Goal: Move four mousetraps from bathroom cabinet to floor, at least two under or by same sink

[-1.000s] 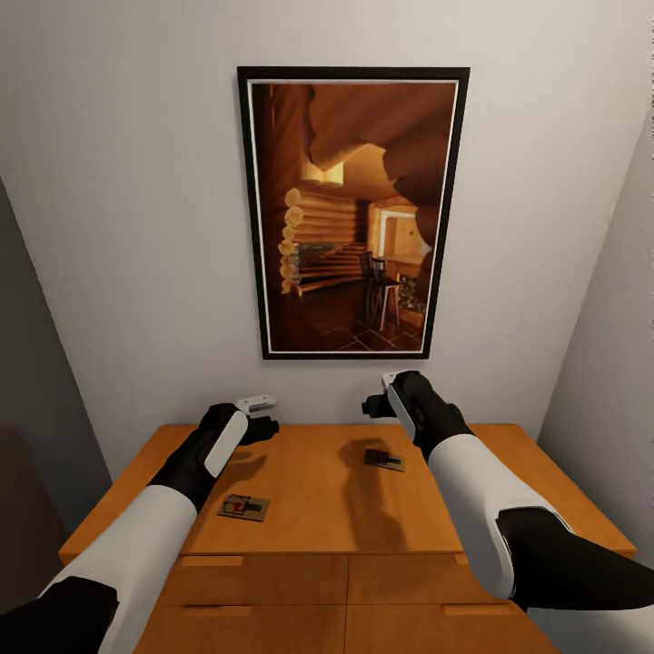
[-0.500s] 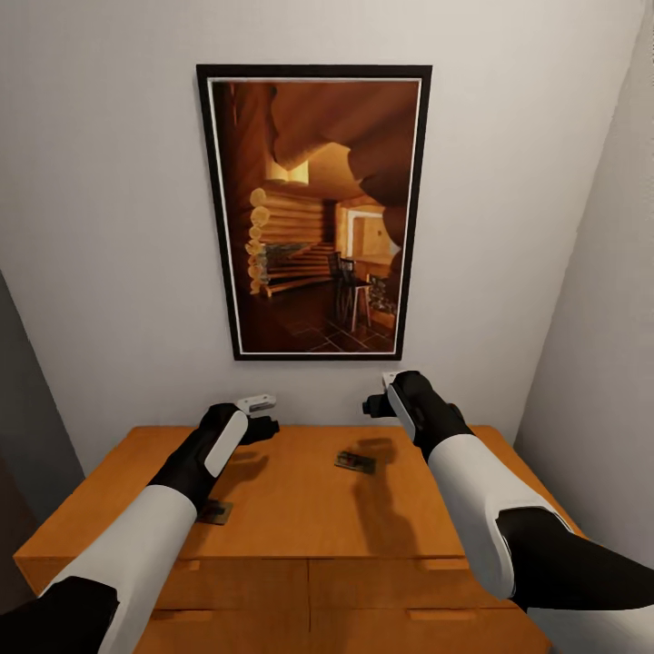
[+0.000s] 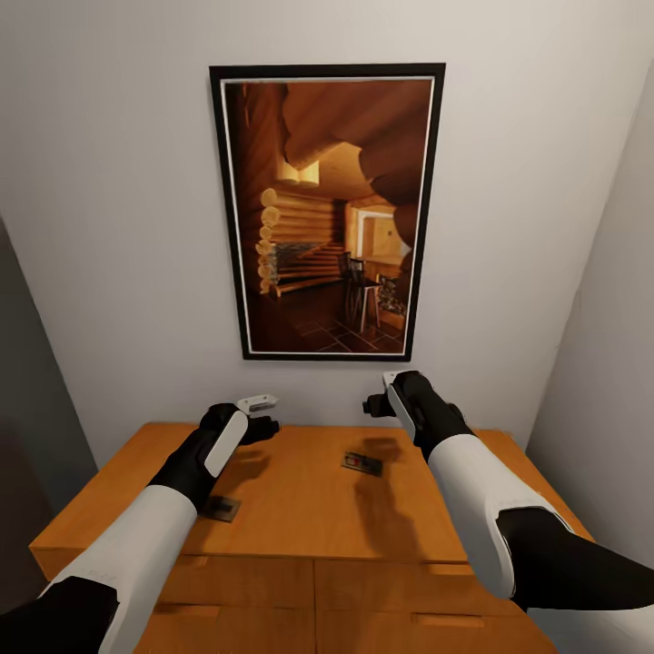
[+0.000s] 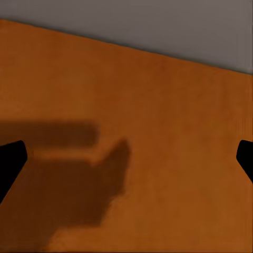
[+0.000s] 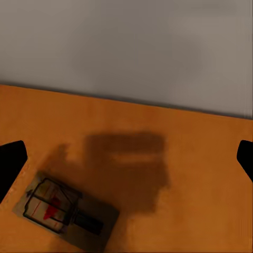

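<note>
Compared with half a second ago, the whole head view has swung a little: the framed picture (image 3: 327, 211) and the cabinet (image 3: 300, 509) sit further right in the picture, while both arms keep the same places in it, so this reads as the camera or base moving, not the things.

On the wall the picture hangs above the cabinet's rear edge. The cabinet top is flat orange-brown wood, with drawer fronts (image 3: 427, 595) below its front edge. It carries two mousetraps: one mousetrap (image 3: 361, 463) lies flat toward the rear of the top, right of its middle, and a second mousetrap (image 3: 221, 508) lies nearer the front edge on the left, partly hidden behind the left forearm.

Each arm is raised over the top so that a trap lies close at hand. The left gripper (image 3: 259, 401) hovers over the rear left part of the top; in its wrist view the two dark fingertips (image 4: 10, 163) stand far apart with bare wood between them, so it is released and grasps nothing. The right gripper (image 3: 380, 400) hangs above the rear trap; its wrist view shows that trap (image 5: 66, 211), red mark and black wire up, lying off to one side of the spread, empty fingers (image 5: 10, 163). I judge the right arm needs to shift over it before lowering.
</note>
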Robot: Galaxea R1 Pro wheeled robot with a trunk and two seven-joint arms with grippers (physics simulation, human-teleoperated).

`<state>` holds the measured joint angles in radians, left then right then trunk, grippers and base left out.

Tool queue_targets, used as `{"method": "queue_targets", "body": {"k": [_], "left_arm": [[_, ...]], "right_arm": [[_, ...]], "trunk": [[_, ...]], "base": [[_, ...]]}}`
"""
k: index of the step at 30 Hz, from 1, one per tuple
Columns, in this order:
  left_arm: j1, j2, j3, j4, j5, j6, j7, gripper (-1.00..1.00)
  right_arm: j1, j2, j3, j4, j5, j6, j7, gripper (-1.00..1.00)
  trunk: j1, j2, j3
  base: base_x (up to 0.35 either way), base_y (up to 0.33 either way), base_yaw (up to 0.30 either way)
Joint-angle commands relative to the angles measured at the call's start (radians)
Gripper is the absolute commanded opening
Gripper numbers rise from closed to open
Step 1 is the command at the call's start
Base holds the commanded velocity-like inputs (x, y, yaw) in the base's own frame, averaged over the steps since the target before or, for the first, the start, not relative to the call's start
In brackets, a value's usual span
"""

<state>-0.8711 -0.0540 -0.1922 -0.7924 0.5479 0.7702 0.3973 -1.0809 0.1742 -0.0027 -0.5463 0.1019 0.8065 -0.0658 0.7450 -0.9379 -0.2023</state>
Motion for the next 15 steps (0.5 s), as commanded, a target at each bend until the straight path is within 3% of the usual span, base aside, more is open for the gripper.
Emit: {"method": "queue_targets", "body": {"k": [1, 15], "left_arm": [[-0.001, 0.000, -0.003, -0.001, 0.010, 0.001, 0.009, 1.00], [-0.001, 0.000, -0.003, 0.007, 0.011, 0.001, 0.009, 1.00]], "right_arm": [[-0.001, 0.000, 0.000, -0.001, 0.009, 0.006, 0.003, 1.00], [-0.001, 0.000, 0.000, -0.001, 0.007, 0.008, 0.008, 1.00]], "trunk": [[0.000, -0.001, -0.002], [0.000, -0.001, -0.002]], "base": [[0.000, -0.001, 0.259], [0.000, 0.000, 0.291]]}}
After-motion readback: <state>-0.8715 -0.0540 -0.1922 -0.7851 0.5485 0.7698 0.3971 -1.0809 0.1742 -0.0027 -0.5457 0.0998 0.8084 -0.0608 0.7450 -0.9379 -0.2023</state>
